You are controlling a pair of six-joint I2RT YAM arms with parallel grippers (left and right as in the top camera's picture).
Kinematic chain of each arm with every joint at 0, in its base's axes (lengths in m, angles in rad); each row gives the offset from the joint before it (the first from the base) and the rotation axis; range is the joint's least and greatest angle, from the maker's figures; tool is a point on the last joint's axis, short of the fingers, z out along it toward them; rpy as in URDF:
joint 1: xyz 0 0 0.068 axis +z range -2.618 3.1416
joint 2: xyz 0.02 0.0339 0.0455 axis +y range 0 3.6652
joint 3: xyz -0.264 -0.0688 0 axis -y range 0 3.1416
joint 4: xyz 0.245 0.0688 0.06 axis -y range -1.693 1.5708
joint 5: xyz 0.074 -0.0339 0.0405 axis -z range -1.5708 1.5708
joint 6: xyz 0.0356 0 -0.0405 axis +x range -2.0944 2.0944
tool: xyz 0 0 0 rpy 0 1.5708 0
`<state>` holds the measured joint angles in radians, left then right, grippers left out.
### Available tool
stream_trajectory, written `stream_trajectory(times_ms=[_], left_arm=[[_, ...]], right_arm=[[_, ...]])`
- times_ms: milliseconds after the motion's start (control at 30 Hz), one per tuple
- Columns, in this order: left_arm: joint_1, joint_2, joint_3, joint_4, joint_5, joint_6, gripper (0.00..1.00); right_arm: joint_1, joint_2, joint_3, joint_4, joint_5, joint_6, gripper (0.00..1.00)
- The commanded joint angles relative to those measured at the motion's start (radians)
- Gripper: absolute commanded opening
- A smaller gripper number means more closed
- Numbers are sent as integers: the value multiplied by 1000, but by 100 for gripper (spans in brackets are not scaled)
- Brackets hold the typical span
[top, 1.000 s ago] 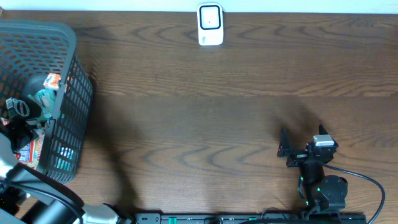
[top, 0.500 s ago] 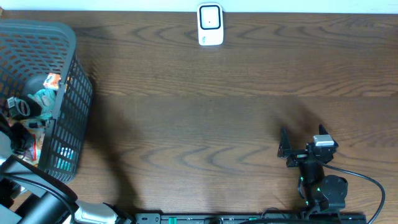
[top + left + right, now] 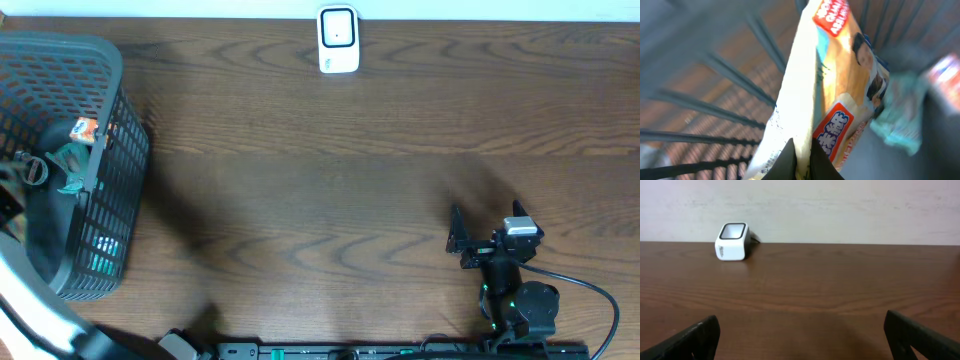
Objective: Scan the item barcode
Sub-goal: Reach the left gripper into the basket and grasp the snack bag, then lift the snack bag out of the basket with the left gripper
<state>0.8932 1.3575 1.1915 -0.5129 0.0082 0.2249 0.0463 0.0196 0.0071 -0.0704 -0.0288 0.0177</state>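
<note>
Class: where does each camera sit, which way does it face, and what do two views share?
Overhead: above the table, looking down on basket, scanner, right claw.
Left wrist: above the basket, facing a packet pinched in the left claw.
Right wrist: low, facing the scanner across the table; open fingers show.
Shared: the scanner, overhead and right wrist.

Dark wood-grain table (image 3: 300,200), grey mesh basket (image 3: 115,190) standing on its left end, small white scanner (image 3: 338,40) upright at the far edge near the middle, well apart from the basket, broad bare wood between them and across the right half
</note>
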Motion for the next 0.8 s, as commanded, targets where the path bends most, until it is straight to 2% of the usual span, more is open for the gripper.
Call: stream_trajectory(times_ms=[0, 167, 400, 533, 767], left_arm=[[-37, -138, 37, 43, 63, -39, 7], [-137, -287, 37, 160, 63, -83, 7], [-290, -495, 38, 223, 63, -326, 7], [-435, -553, 38, 135, 79, -389, 7], [-721, -510, 26, -154, 79, -501, 7]], right_arm=[[-6, 0, -1, -5, 3, 11, 99], [-6, 0, -1, -5, 3, 11, 99], [-6, 0, -1, -5, 3, 11, 99], [-6, 0, -1, -5, 3, 11, 99], [-6, 0, -1, -5, 3, 11, 99]])
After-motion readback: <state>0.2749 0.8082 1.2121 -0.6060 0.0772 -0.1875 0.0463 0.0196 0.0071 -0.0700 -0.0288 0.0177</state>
